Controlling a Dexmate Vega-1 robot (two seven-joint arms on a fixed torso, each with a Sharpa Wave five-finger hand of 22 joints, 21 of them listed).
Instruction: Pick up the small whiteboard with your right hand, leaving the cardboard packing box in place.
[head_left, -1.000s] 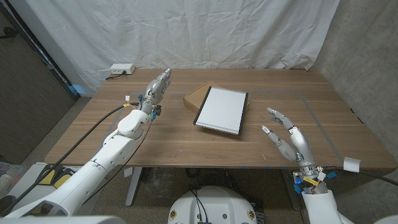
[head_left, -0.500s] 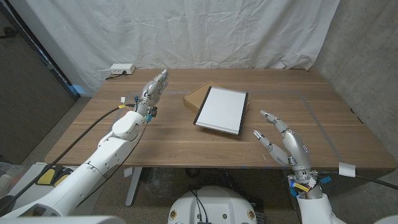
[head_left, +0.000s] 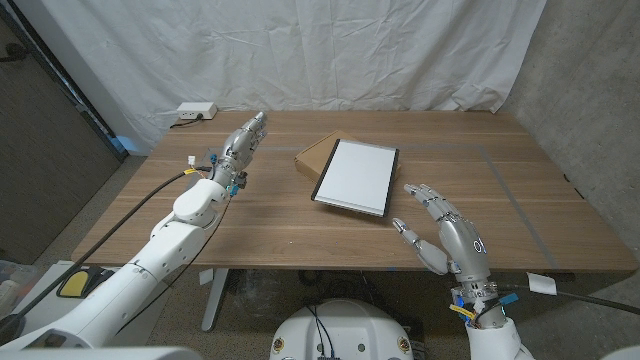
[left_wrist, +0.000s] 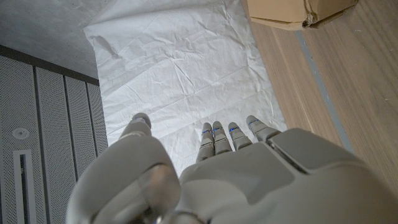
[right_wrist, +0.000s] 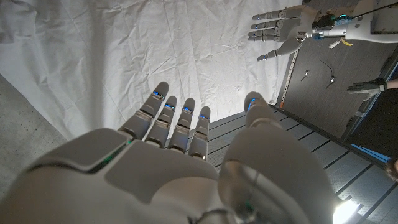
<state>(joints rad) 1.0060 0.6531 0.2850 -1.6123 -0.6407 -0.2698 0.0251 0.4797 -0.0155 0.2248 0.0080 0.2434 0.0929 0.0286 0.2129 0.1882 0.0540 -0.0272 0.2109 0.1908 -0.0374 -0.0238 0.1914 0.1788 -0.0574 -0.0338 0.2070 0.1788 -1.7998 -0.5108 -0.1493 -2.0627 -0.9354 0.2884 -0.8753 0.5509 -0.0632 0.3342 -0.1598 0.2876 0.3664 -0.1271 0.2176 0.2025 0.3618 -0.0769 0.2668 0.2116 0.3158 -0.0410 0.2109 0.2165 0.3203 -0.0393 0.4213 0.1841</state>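
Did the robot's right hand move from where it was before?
Yes. The right hand slid leftward and nearer the table's front edge, closing in on the small whiteboard, which stayed put on the cardboard packing box.

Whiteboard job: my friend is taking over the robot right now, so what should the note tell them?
Right robot hand: open, fingers spread, near the table's front edge, close to the whiteboard's front right corner but not touching it.
Left robot hand: open, holding nothing, off to the box's left.
Whiteboard: lies mid-table, its far left corner propped on the cardboard box.
Done: nothing lifted yet.
Left: grip the whiteboard with the right robot hand and lift it, probably by its near right edge, leaving the box where it is.
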